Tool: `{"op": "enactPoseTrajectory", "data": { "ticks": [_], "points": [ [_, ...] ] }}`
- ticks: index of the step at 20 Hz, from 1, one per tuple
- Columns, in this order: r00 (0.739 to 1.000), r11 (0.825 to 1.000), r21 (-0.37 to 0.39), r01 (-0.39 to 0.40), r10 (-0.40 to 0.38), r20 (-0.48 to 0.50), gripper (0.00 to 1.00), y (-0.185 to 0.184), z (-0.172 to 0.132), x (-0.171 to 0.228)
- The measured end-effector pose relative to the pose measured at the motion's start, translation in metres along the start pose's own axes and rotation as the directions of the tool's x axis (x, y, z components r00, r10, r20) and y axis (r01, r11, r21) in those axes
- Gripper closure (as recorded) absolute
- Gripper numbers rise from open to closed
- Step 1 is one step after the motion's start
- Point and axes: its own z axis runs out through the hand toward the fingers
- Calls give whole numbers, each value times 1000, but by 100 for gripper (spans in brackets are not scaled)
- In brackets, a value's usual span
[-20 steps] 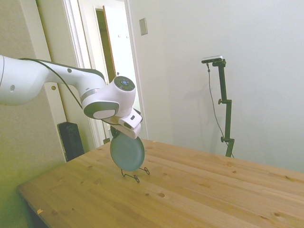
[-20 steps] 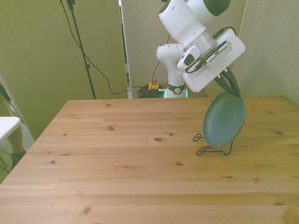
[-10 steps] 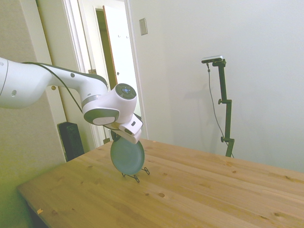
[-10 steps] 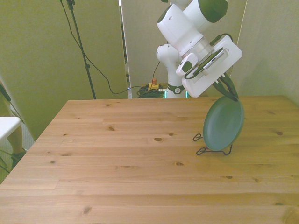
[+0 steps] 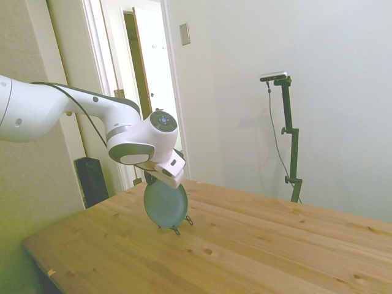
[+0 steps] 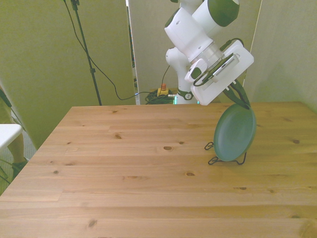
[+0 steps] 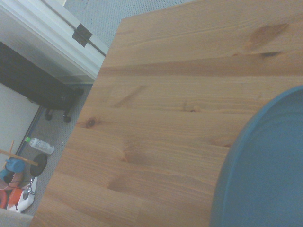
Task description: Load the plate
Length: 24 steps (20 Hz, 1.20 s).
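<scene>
Plate (image 6: pixel 235 133) stands on edge in wire rack (image 6: pixel 221 157), near table's (image 6: pixel 124 163) edge at front view's right. Gripper (image 6: pixel 239 97) sits right over plate's top rim, arm above it, so approach from overhead is blocked. Rack feet stick out at plate's base. Tabletop toward front view's left of plate is open wood, free to pass.

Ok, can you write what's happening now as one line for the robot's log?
step: load plate | end effector: gripping top rim of plate | plate: upright, bottom edge in wire rack | release: not yet
</scene>
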Motion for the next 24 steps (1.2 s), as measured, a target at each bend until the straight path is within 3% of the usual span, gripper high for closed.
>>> {"op": "enactPoseTrajectory", "data": {
  "ticks": [3, 4, 24],
  "points": [
    [1000, 1000, 1, -2, 2, -2, 100, 1, -1, 1],
    [1000, 1000, 1, -3, 3, -3, 0, 2, -2, 1],
    [1000, 1000, 19, 11, -11, -27, 0, -14, -14, 3]
  ]
}}
